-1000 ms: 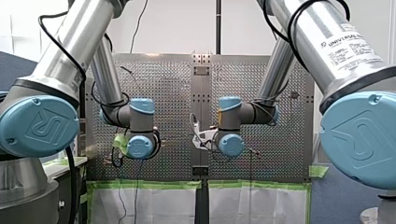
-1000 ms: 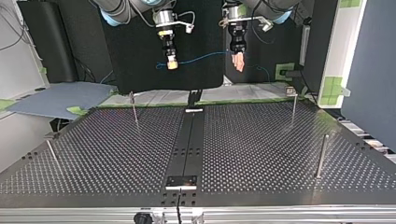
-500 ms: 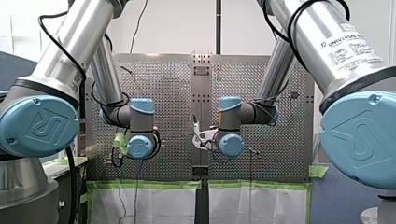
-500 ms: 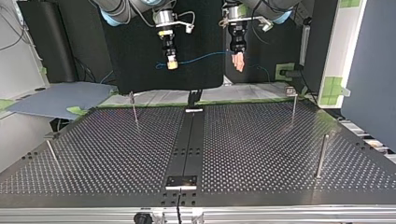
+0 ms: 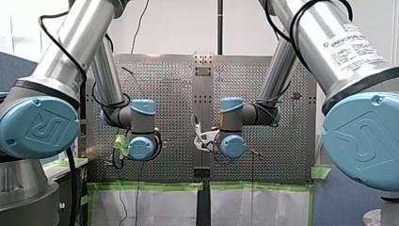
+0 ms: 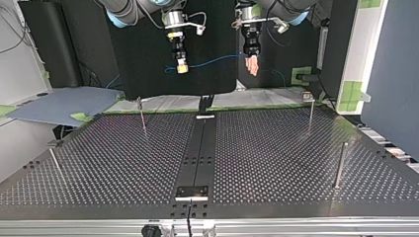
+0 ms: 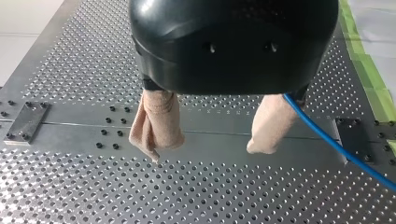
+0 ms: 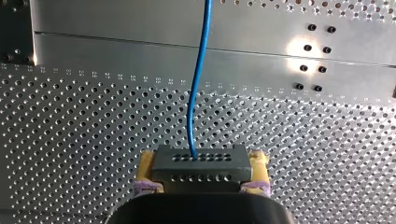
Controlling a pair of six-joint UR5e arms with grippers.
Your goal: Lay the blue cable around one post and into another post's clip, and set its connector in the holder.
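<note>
My right end effector (image 6: 182, 69) is clamping the dark connector (image 8: 201, 164) between its yellow pads, and the blue cable (image 8: 198, 84) is running out of the connector's face, away over the perforated desk (image 6: 276, 163). My left end effector (image 7: 205, 150) is standing open, with its beige pads (image 7: 159, 121) well apart. The cable is passing just beside one finger and trailing off to the side, so it is not being pinched as far as the left wrist view shows.

In the top view both end effectors are hanging high over the desk's far edge. The cable is sagging in the air between them and then dropping away at the far right.

By my reading, the task is sitting at its very start:

- **Posts:** The cable is touching none of the thin posts (image 6: 340, 165), which are standing at the far left, far right, near left and near right of the top view.
- **Clip:** I cannot make out a clip on any post from here.
- **Holder:** The connector is nowhere near a holder. Whether the dark plate (image 6: 192, 191) at the near end of the centre strip is that holder, I cannot tell.

The wrap around a post, the seating in a clip and the placing of the connector all look not yet done.
</note>
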